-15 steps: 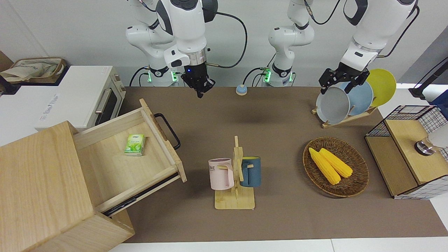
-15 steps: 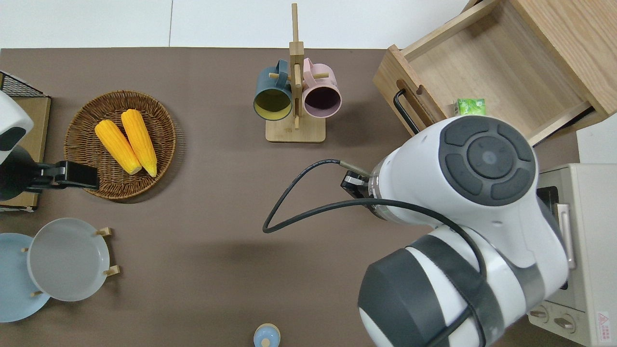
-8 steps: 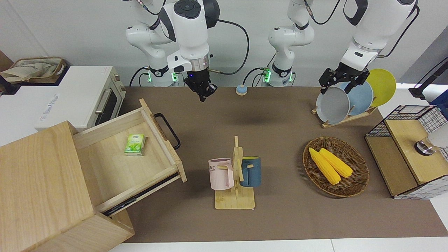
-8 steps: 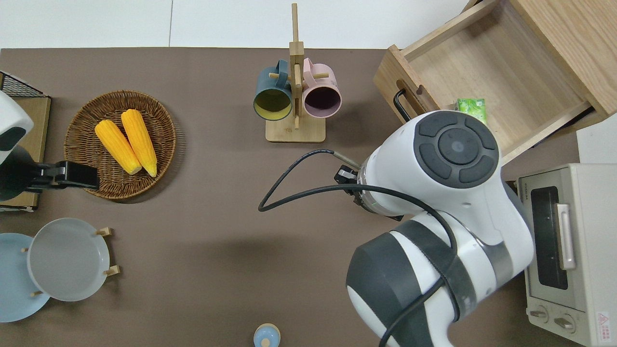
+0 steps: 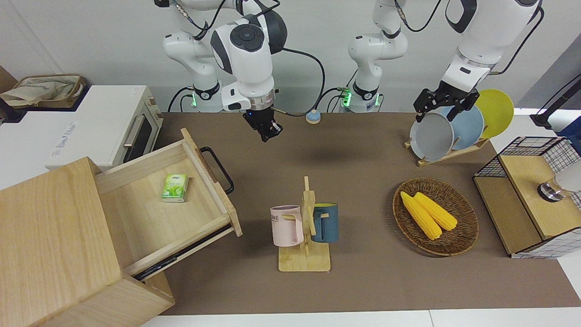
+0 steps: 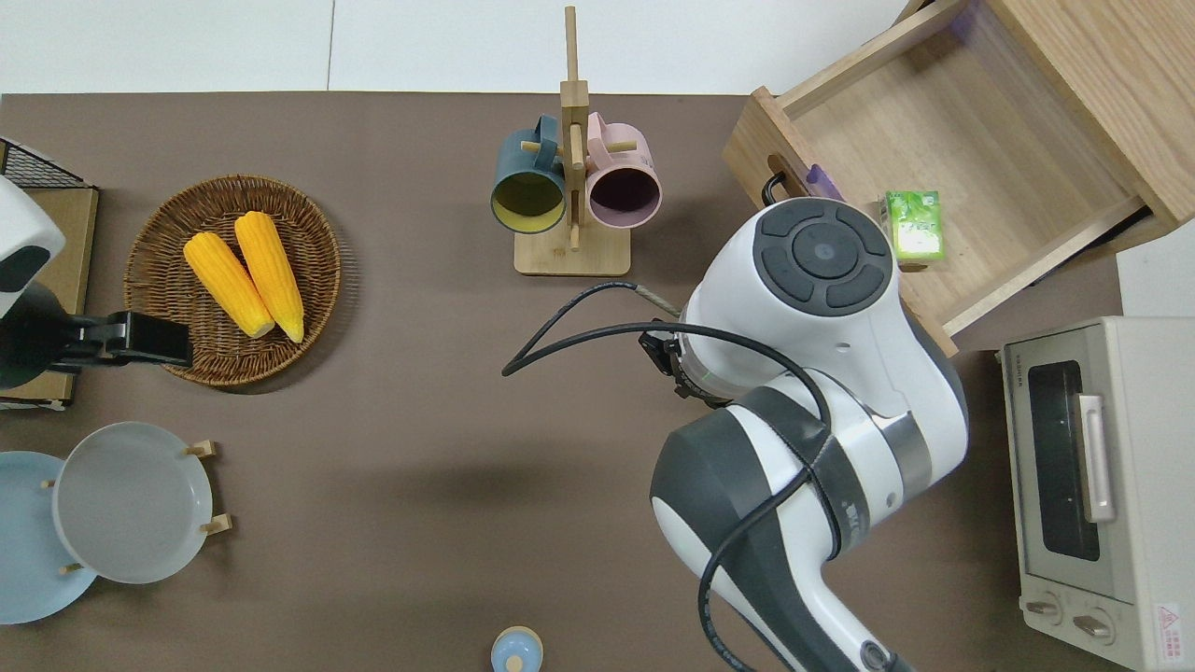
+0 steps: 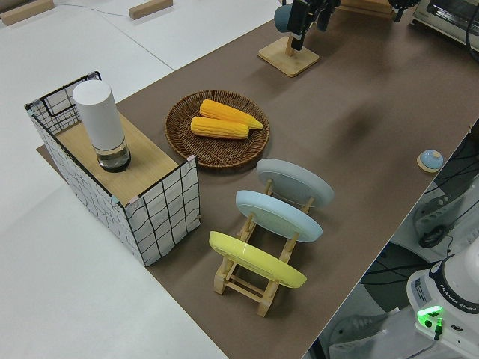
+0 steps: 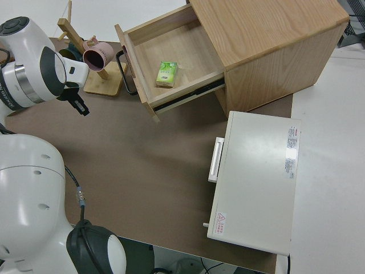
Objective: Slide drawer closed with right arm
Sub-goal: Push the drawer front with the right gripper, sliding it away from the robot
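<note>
One drawer (image 5: 154, 200) stands pulled out of the cabinet (image 5: 50, 240) at the right arm's end, a green box (image 5: 174, 187) inside; the right gripper (image 5: 267, 133) hangs over bare mat, fingers clenched; left arm parked

Drawer (image 5: 168, 200): wide, shallow tray of light wood, black metal bar handle (image 5: 219, 169) on its front panel. State: pulled well out of the pale wooden cabinet (image 5: 54, 245), interior open to view, set at a slant to the bench (image 5: 363, 281) edge. Location: toward the right arm's end of the bench from the right end effector (image 5: 268, 133), which hangs in the air apart from the handle, not touching it.
</note>
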